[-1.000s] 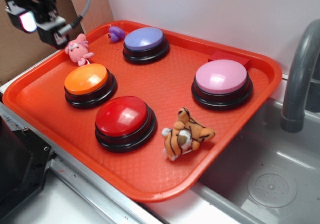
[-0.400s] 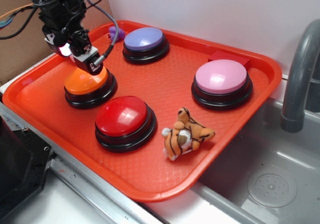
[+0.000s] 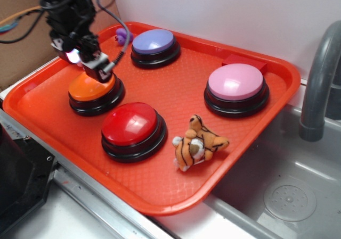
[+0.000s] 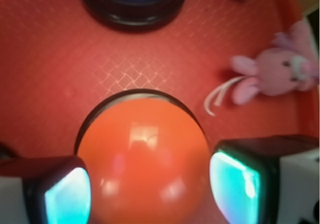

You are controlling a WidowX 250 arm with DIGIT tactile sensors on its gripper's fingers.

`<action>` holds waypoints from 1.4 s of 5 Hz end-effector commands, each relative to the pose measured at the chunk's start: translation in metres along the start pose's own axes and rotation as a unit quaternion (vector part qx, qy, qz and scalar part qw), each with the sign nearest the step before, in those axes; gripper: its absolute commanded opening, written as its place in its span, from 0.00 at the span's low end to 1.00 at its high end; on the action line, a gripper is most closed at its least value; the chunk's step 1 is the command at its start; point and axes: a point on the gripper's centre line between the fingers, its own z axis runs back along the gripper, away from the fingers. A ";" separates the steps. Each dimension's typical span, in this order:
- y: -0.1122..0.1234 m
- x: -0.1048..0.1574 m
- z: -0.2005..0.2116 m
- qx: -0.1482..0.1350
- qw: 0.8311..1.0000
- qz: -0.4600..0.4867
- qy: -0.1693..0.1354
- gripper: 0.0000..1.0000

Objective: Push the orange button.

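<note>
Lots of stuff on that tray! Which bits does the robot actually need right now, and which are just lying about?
Part of the job:
orange button
gripper, open, straddling that button's dome

Just lying about:
red button
purple button
pink button
tiger plush
pink plush
tray, holding everything

The orange button [image 3: 90, 89] [image 4: 144, 164] is a large round push button with a glossy orange domed top seated on a black circular base. It stands upright, dome facing up, on the red tray [image 3: 176, 87] near the tray's left edge, toward the far left corner. Highlights reflect off the dome. Its far side is partly covered in the exterior view.
</note>
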 end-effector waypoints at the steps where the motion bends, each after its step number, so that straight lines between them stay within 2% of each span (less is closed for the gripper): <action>1: -0.006 0.028 -0.007 -0.022 0.999 0.018 0.023 1.00; 3: -0.014 0.005 0.043 0.034 0.999 0.007 -0.040 1.00; 4: -0.014 -0.011 0.053 0.029 0.998 0.019 -0.060 1.00; 5: -0.014 -0.013 0.052 0.023 0.997 0.029 -0.064 1.00; 6: -0.012 -0.004 0.053 0.030 0.998 0.022 -0.051 1.00; 7: -0.009 0.002 0.058 0.012 0.998 0.028 -0.051 1.00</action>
